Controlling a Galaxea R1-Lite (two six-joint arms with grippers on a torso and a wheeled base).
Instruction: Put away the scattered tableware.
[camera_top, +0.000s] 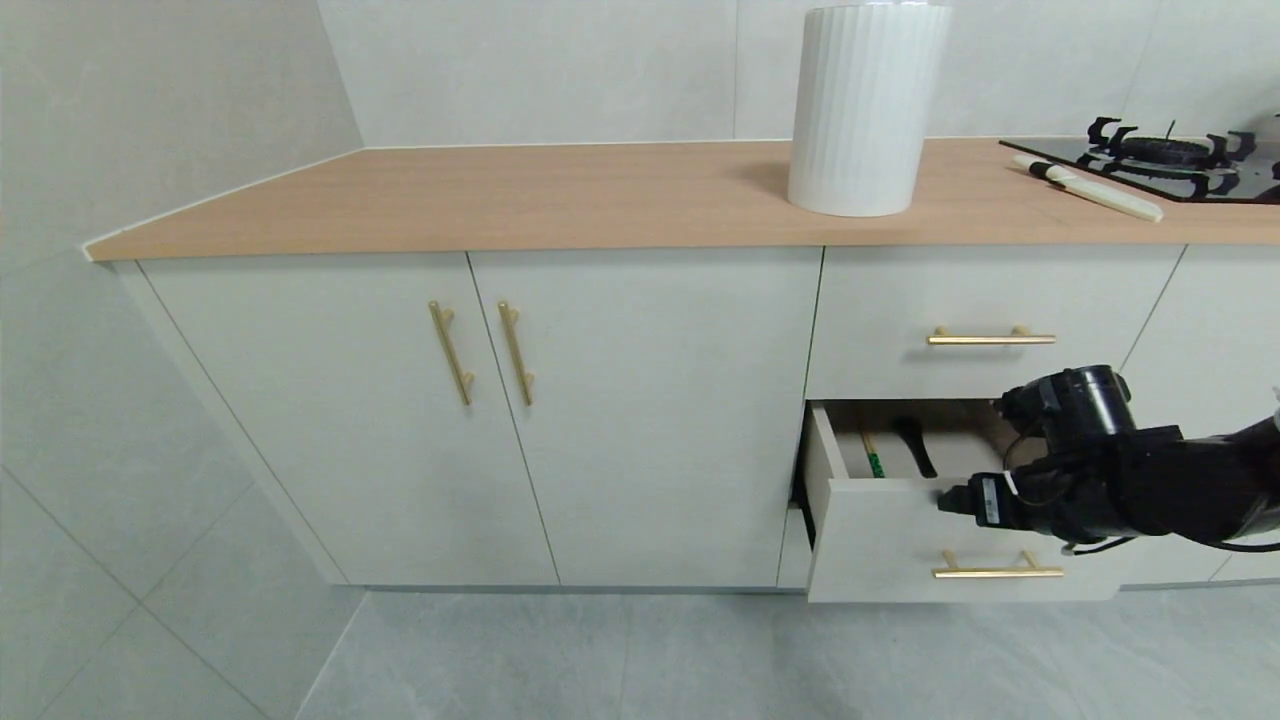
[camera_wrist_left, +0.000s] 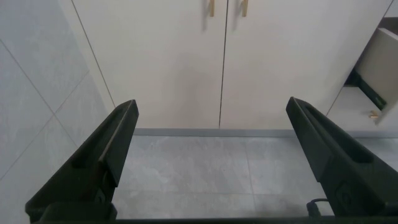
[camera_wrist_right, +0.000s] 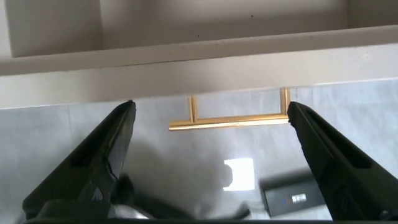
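Inside the open drawer (camera_top: 880, 540) lie a black utensil (camera_top: 915, 445) and green-marked stick (camera_top: 873, 457); left pincer (camera_wrist_left: 211, 109) and right pincer (camera_wrist_right: 211, 115) gape wide

Ribbed white canister (camera_top: 865, 105), black hob (camera_top: 1165, 155)

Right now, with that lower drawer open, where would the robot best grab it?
Probably by the gold bar handle on the drawer front, coming straight at the front. The bar is horizontal and stands off on two posts, so the right pincer could close its fingers above and below it.
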